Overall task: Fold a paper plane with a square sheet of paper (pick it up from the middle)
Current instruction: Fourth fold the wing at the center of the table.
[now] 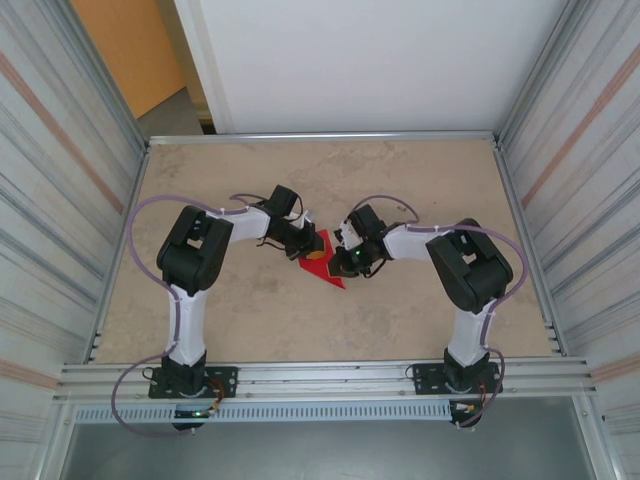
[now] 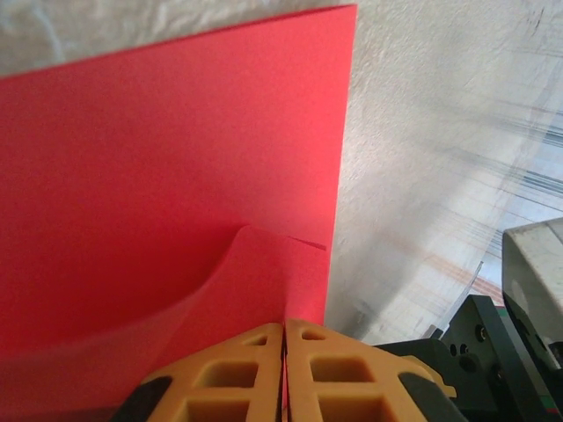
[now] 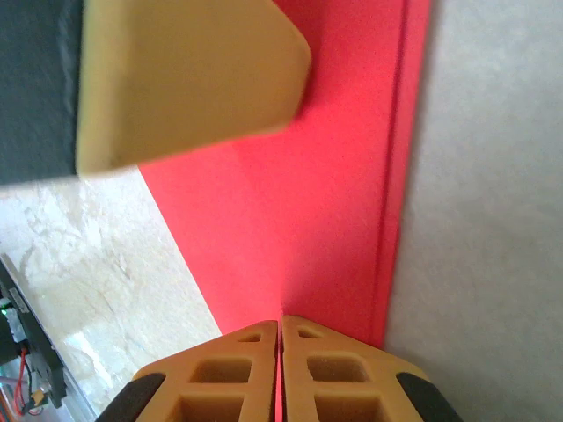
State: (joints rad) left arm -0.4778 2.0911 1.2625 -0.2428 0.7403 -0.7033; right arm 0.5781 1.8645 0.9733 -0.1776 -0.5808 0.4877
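At the centre of the table (image 1: 430, 180), one sheet of paper (image 1: 327, 268), bright red and unmarked, sits between two grippers and touches both. Two arms are mounted at the near edge, one per side, and each bends inward toward the sheet. The left gripper (image 1: 312, 244) (image 2: 284, 327) has its two orange fingers pressed together on a raised flap of the sheet; the left wrist view shows this flap curving up from the flat red surface into the jaws. The right gripper (image 1: 347, 258) (image 3: 280, 321) is nearly closed over the sheet, with a thin red line showing between its two fingers. In the right wrist view the sheet (image 3: 308, 229) shows a doubled edge along its right side, and one finger of the left gripper hangs blurred above it. The table surface is beige with faint marbling. Two aluminium rails (image 1: 320, 376) run along its near edge. Two corrugated metal side walls (image 1: 40, 160) enclose the cell. One white panel (image 1: 380, 60) closes the back, with one orange surface (image 1: 125, 45) beside it.
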